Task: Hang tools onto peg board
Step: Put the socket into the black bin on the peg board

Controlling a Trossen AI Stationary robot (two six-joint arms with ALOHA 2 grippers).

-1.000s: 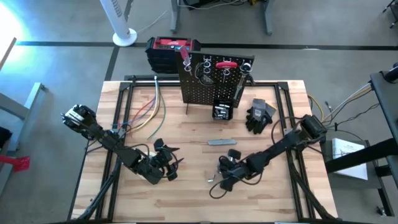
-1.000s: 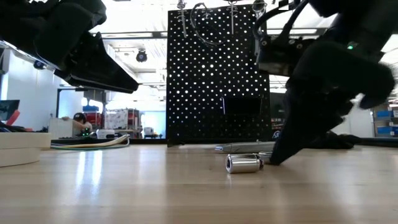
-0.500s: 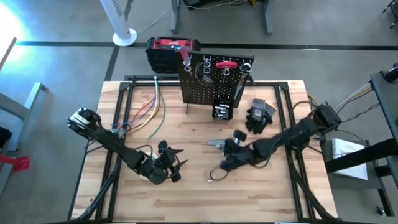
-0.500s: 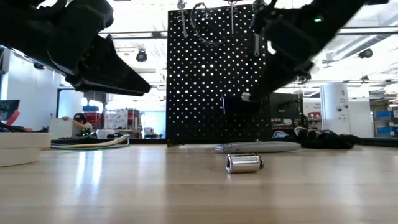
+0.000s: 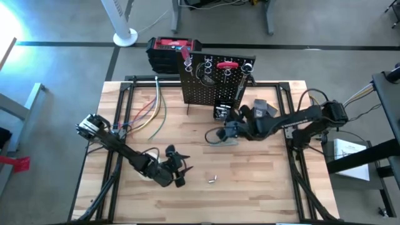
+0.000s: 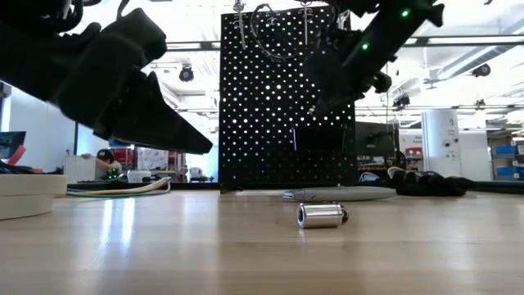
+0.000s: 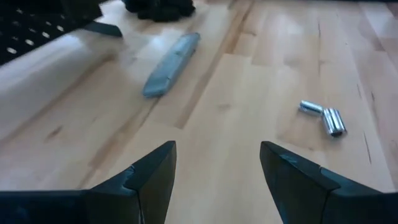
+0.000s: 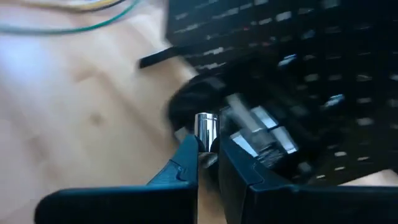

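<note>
Right end effector (image 8: 208,163) is carrying a silvery bit (image 8: 205,129) toward the peg board's (image 5: 209,84) small black bin (image 5: 223,111).
It is pinching the bit — best released squarely over the bin; left end effector (image 7: 214,171) is hovering spread above the counter (image 5: 187,200).

no readable text, no labels, no brands, no numbers

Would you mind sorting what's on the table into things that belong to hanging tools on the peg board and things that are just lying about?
Belongs to the job:
- peg board
- silvery bit pinched in the right gripper
- grey metal tool
- two loose bits
- left gripper, open, waiting

Just lying about:
- black gloves
- tape roll
- coloured cables
- red-and-black box
</note>
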